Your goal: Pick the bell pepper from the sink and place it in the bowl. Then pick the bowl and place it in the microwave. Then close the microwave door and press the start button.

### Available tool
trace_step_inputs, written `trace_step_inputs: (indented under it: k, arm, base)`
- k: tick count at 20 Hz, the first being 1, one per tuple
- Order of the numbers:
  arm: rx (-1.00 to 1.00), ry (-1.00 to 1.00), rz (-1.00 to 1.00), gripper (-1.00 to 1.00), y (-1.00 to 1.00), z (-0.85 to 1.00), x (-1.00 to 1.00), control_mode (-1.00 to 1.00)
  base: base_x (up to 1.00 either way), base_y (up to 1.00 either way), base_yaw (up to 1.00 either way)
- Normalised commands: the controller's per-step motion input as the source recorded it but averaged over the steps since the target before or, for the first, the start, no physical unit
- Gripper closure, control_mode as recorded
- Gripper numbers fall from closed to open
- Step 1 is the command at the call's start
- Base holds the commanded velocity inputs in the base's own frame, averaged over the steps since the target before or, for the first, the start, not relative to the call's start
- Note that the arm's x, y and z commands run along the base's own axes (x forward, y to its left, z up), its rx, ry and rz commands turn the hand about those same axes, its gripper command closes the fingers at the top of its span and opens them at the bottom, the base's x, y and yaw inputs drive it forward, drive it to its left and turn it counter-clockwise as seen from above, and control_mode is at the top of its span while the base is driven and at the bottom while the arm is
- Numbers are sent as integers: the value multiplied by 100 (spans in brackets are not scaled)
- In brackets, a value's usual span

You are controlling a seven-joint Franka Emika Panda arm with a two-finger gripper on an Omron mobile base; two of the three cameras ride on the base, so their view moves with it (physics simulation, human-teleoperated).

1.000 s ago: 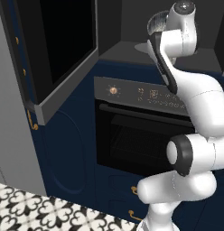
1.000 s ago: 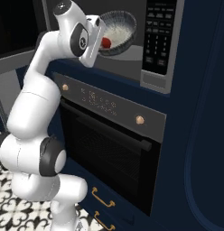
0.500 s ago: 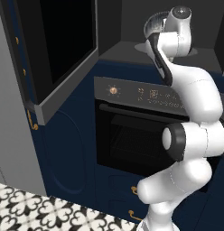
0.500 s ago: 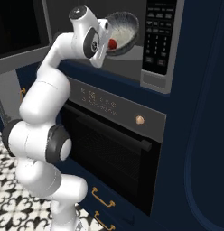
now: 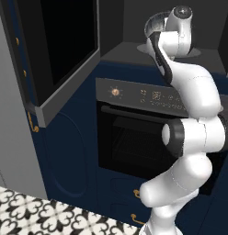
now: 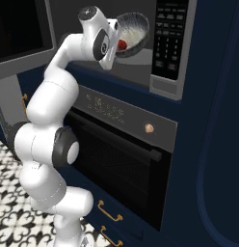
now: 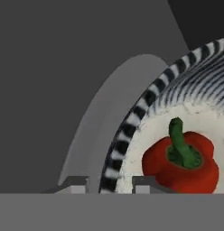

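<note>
My gripper point(image 6: 115, 42) is shut on the rim of the dark grey ribbed bowl point(image 6: 134, 30), holding it inside the microwave cavity point(image 6: 140, 58). The red bell pepper point(image 6: 122, 44) lies in the bowl. In the hand view the fingertips point(image 7: 143, 183) straddle the bowl's rim point(image 7: 132, 122), with the bell pepper point(image 7: 181, 162) just inside and the round grey turntable point(image 7: 102, 122) beneath. From the left base view the bowl point(image 5: 154, 23) peeks out behind the wrist, over the turntable point(image 5: 145, 47). The microwave door point(image 5: 65, 41) stands swung open to the left.
The black oven point(image 6: 116, 144) with its bar handle and gold knob point(image 6: 149, 128) sits below the microwave. The microwave's button panel point(image 6: 168, 38) is right of the cavity. Navy cabinets with gold pulls point(image 6: 110, 212) and patterned floor tiles point(image 5: 37, 213) lie lower down.
The arm has stretched forward and carried the bowl with the pepper a little deeper into the microwave cavity. The grip on the rim is unchanged.
</note>
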Motion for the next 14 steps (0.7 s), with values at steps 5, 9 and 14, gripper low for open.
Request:
trace_step_inputs:
  k: [5, 9, 14]
  arm:
    - [0, -38, 0, -100, 1, -14, 0, -100]
    - [4, -49, 2, -100, 22, -37, -18, -100]
    - [11, -44, 3, -100, 46, -9, -58, -100]
  base:
    - [0, 0, 0]
    - [0, 0, 0]
    - [0, 0, 0]
